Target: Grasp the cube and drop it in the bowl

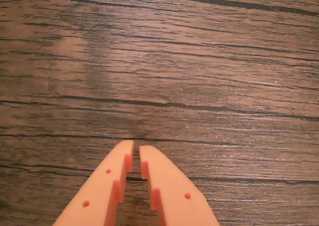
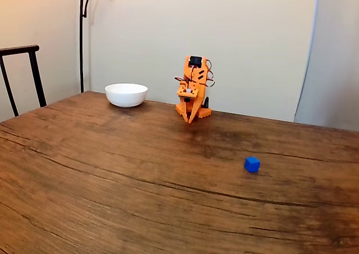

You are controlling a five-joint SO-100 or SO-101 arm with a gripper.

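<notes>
In the fixed view a tiny bright-blue cube point(image 2: 252, 164) lies on the wooden table, right of centre and well in front of the arm. The white bowl point(image 2: 126, 94) stands at the far edge, left of the orange arm. My gripper point(image 2: 190, 118) hangs folded down close to the arm's base, tips near the tabletop, far from the cube. The wrist view shows my gripper point(image 1: 136, 148) from above, its two orange fingers point(image 1: 164, 183) nearly touching, shut with nothing between them, over bare wood.
A dark chair point(image 2: 19, 74) stands at the left edge of the table, and a lamp pole point(image 2: 82, 35) rises behind the bowl. The wooden table point(image 2: 112, 181) stretches wide in front of the arm.
</notes>
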